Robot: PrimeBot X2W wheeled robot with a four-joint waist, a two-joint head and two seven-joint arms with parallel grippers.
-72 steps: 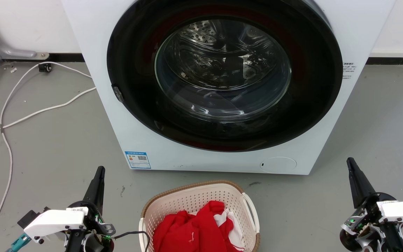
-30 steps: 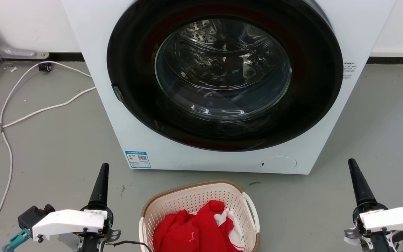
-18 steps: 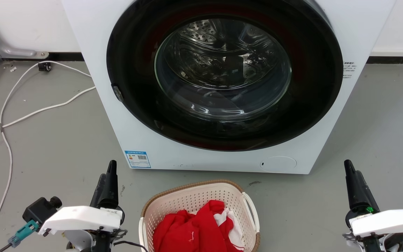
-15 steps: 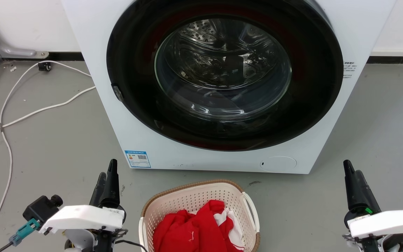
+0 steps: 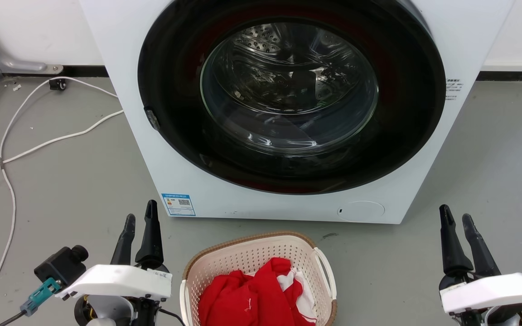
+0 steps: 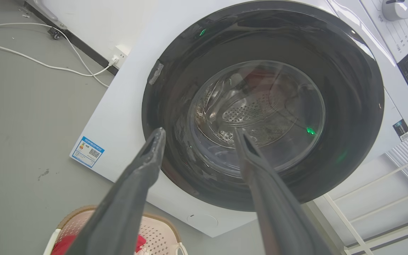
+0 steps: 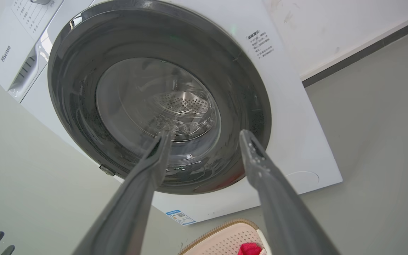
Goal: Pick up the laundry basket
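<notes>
The laundry basket (image 5: pixel 252 256), cream-white and perforated with a brown woven-look rim and a white loop handle on its right side, stands on the grey floor at the bottom middle of the head view, holding red and white clothes. Its far rim also shows low in the left wrist view (image 6: pixel 161 232) and the right wrist view (image 7: pixel 225 239). My left gripper (image 5: pixel 141 213) hovers left of the basket, open and empty. My right gripper (image 5: pixel 456 215) is far to the basket's right, open and empty. Both point toward the washing machine, apart from the basket.
A white front-loading washing machine (image 5: pixel 175 181) with a shut dark round door stands just behind the basket. White cables (image 5: pixel 39 145) trail over the floor at the left. A white wire rack (image 6: pixel 384 198) stands beside the machine.
Both grippers have opened: their fingers were together a second ago and now stand spread. Each gripper has also shifted slightly forward.
</notes>
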